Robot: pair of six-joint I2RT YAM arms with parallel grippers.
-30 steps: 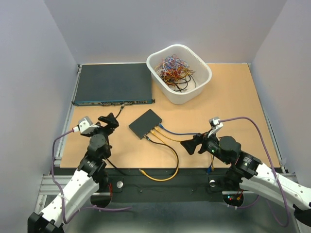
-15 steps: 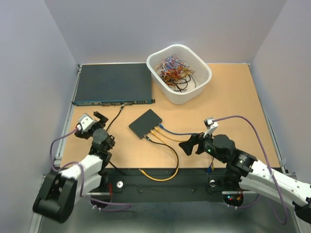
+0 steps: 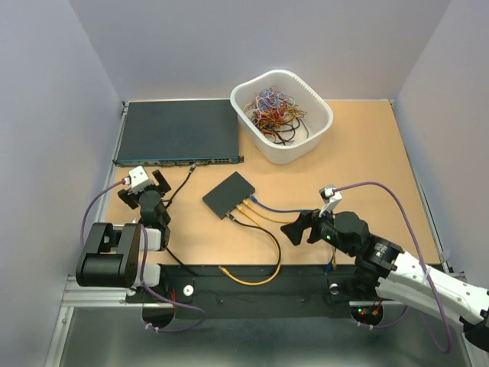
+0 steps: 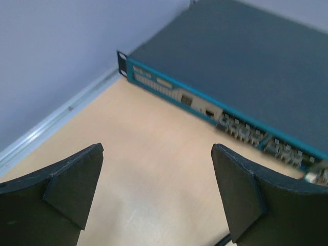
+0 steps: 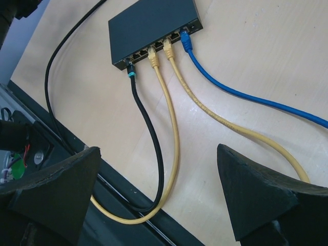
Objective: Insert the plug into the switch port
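The small flat black switch box [image 3: 228,193] lies mid-table, and it also shows in the right wrist view [image 5: 148,25]. Its row of ports [image 5: 141,53] faces the near edge. A black cable's teal-booted plug [image 5: 131,73], two yellow plugs [image 5: 152,55] and a blue plug [image 5: 186,41] sit in ports. My right gripper [image 3: 293,230] [image 5: 158,151] is open and empty, hovering right of the box over the cables. My left gripper [image 3: 161,184] [image 4: 157,154] is open and empty, left of the box, facing the rack unit.
The wide dark grey rack unit with a teal front [image 3: 176,130] [image 4: 241,61] lies at the back left. A white bin [image 3: 322,115] of tangled wires stands at the back. Yellow and black cables [image 3: 256,277] loop over the table's front edge. A black cable [image 3: 183,182] runs from the rack unit past my left gripper.
My left arm has folded back toward its base, its gripper shifting a little left and away. My right gripper has barely moved. The cables have not moved.
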